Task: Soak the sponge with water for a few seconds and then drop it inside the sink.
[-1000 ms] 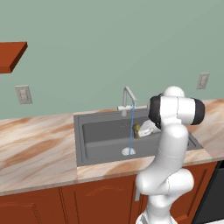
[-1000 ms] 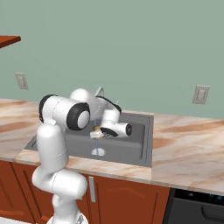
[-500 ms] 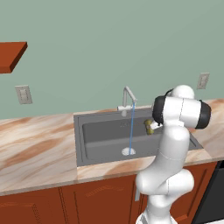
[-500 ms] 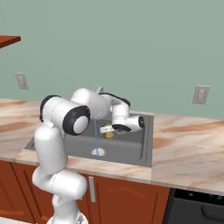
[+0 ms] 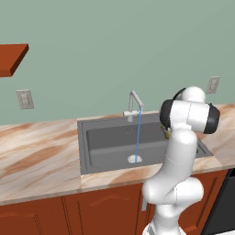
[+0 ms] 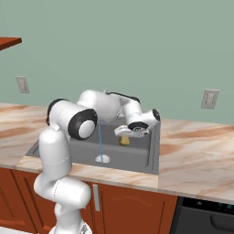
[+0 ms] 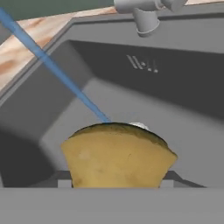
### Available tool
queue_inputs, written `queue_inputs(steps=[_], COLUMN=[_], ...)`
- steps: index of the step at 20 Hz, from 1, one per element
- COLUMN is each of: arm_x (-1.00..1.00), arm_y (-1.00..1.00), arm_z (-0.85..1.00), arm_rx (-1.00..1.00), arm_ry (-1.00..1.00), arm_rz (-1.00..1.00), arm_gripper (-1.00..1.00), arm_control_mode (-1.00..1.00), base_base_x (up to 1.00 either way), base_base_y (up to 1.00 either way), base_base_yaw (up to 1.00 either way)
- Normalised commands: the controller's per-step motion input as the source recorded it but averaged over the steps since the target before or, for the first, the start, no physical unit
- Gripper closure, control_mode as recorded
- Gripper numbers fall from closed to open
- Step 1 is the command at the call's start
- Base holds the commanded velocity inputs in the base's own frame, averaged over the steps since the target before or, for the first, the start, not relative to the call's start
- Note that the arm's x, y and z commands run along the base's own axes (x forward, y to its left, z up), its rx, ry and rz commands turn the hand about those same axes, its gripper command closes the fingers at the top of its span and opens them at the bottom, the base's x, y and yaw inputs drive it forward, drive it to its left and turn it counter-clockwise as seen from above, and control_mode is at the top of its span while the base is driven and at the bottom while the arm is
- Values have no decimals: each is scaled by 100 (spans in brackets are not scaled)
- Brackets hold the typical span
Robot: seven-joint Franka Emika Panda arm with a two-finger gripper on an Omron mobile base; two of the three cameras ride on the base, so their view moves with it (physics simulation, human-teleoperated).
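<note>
One step looks left: the release. The gripper [image 6: 124, 134] is closed on the sponge [image 6: 124, 140], holding it over the right part of the sink [image 6: 137, 157], well to the side of the water [image 6: 100, 141], which falls from the faucet [image 5: 134, 101] to the drain [image 5: 134, 159]. The sponge is not under the stream now, so soaking appears over, though wetness cannot be judged. Opening the gripper here should drop it into the basin.
</note>
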Motion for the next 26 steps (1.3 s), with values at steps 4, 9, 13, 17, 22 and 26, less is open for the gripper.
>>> queue_inputs(steps=[4,9,13,17,22,26], arm_x=[0,4,10,26,35,27], arm_y=[-13,-6,0,0,-1,-1], arm_z=[0,-7,-18,-22,-10,-1], arm_rx=[-29,-32,-26,-20,-5,1], arm_ry=[17,7,0,0,-5,-2], arm_rz=[-8,-9,-7,-7,-8,-6], arm_gripper=[100,100,100,100,100,100], arm_control_mode=[-100,-100,-100,-100,-100,-100], base_base_x=[0,0,0,0,0,0], base_base_y=[0,0,0,0,0,0], base_base_yaw=[0,0,0,0,0,0])
